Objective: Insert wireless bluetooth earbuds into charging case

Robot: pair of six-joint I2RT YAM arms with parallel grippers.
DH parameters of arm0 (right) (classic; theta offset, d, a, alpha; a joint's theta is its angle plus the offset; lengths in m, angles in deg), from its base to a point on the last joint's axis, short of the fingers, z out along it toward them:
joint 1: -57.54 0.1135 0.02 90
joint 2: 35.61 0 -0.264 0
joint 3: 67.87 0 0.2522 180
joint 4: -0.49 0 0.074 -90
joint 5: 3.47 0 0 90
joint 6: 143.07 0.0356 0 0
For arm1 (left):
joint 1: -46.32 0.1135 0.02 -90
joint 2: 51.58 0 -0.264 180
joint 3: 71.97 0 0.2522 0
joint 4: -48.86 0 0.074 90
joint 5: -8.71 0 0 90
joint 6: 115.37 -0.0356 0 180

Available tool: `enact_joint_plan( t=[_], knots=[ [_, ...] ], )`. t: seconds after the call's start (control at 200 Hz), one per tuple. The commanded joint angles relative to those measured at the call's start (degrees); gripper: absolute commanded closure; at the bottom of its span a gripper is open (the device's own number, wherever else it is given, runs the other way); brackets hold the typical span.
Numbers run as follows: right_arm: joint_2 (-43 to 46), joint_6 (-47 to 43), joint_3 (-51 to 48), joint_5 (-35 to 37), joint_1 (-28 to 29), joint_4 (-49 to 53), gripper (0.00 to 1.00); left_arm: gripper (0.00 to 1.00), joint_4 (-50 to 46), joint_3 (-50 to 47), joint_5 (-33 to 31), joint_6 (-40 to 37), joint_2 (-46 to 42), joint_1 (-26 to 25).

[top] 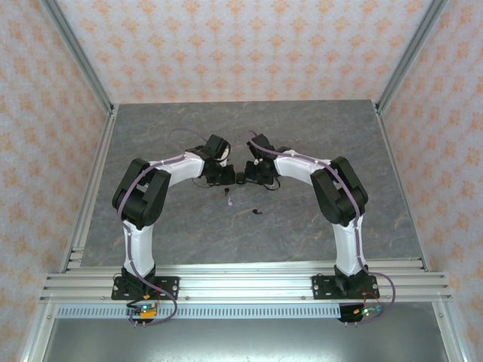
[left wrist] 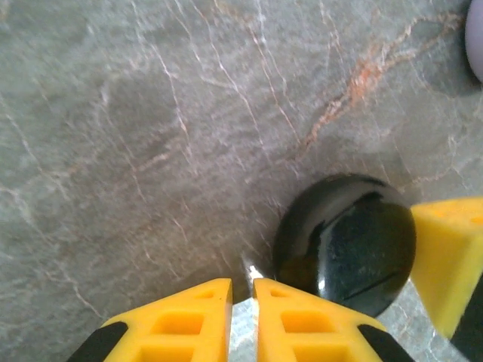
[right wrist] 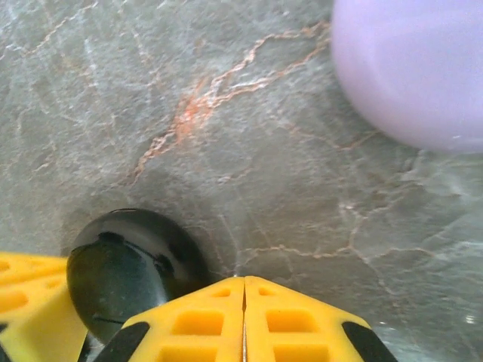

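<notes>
Marble table (right wrist: 113, 90): right wrist shows lilac case (right wrist: 415, 68); overhead shows earbuds (top: 256, 210).

A puck (left wrist: 346, 241) sits mid-tabletop (top: 151, 136), between the left gripper (left wrist: 241, 285) and right gripper (right wrist: 243, 280). Two earbuds (top: 227, 197) lie nearer the arm bases, apart from it.

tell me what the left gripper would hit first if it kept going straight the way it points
Probably the bare table top: the left gripper, jaws shut, aims at the marble right next to the black puck, which sits beside that line, not in it. Depth is hard to judge.
</notes>
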Motion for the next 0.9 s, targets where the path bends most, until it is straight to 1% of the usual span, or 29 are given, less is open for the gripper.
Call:
enact_joint_plan(
  t=[0.0, 0.19, 0.31, 0.37, 0.385, 0.465, 0.706, 0.766, 0.896],
  knots=[
    [-0.7, 0.4, 2.4, 5.2, 0.1, 3.7, 0.91, 0.83, -3.2, -1.7, 0.0, -1.5, -3.8, -0.6],
    [2.8, -0.2, 0.8, 4.7, 0.1, 4.2, 0.91, 0.82, -6.3, 0.5, -5.7, -2.5, -6.3, 0.0],
    [5.1, -1.3, -1.3, 0.6, 0.1, 3.4, 0.91, 0.82, -7.9, 3.9, -6.0, -3.0, -5.3, 1.1],
    [5.7, -1.8, -1.9, -2.0, 0.1, 3.0, 0.91, 0.82, -8.2, 5.8, -5.7, -3.2, -4.9, 1.5],
    [5.6, -2.0, -2.1, -2.6, 0.1, 3.0, 0.91, 0.82, -8.3, 6.3, -5.6, -3.2, -3.3, 1.7],
    [5.4, -2.2, -2.5, -4.9, 0.1, 2.6, 0.91, 0.82, -9.0, 9.4, -4.7, -3.5, -0.7, 1.8],
    [3.4, -0.5, -2.7, -7.1, 0.1, 0.8, 0.93, 0.86, -9.2, 16.3, -1.3, -2.9, 6.3, 2.0],
    [2.9, -0.2, -2.6, -7.5, 0.1, 0.4, 0.93, 0.87, -9.5, 17.4, -1.1, -2.7, 7.7, 2.0],
    [1.9, 0.2, -2.3, -7.8, 0.1, -0.1, 0.93, 0.87, -9.6, 19.2, 1.5, -2.8, 9.9, 2.1]
  ],
)
